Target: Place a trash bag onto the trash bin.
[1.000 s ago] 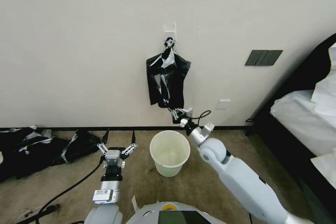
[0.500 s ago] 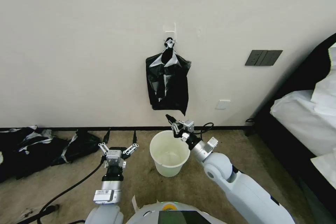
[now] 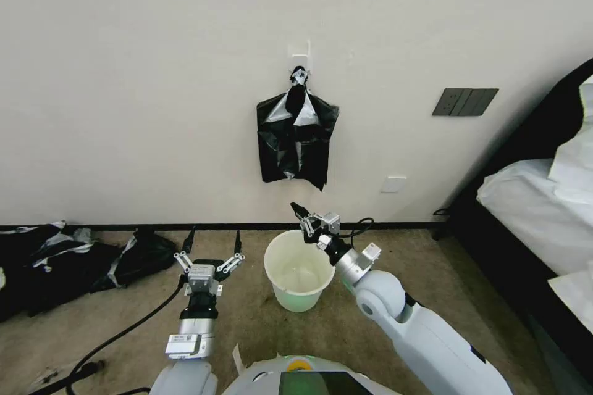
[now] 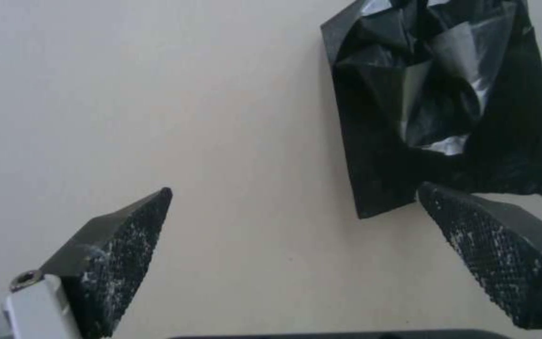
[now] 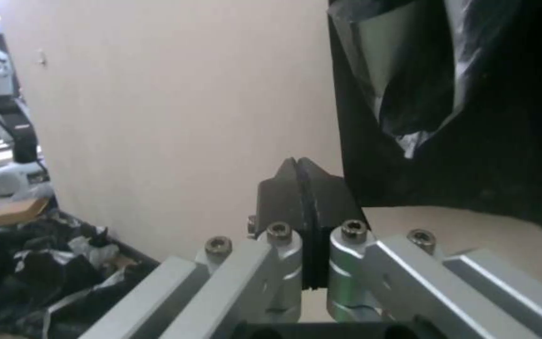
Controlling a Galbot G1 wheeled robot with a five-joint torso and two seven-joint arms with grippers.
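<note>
The cream-white trash bin [image 3: 298, 301] stands on the carpet in front of me. A single trash bag is out of view; a flat black bundle of bags [image 3: 296, 142] [image 4: 447, 103] [image 5: 472, 117] hangs from a wall hook above the bin. My right gripper [image 3: 297, 208] [image 5: 297, 188] is shut, pads pressed together with nothing visible between them. It hovers just above the bin's far rim and below the bundle's lower edge, apart from it. To the left of the bin, my left gripper [image 3: 211, 239] [image 4: 296, 226] stands open and empty, pointing toward the wall.
Bulky black sacks [image 3: 62, 259] lie on the floor at the left by the baseboard. A bed [image 3: 543, 197] fills the right side. A black cable [image 3: 123, 333] runs across the carpet at my left. The wall carries a switch plate [image 3: 464, 102] and a socket [image 3: 393, 184].
My right gripper came down from the bundle's lower edge to just above the bin's far rim, shut and empty. The bundle settled back against the wall. The left arm stayed still.
</note>
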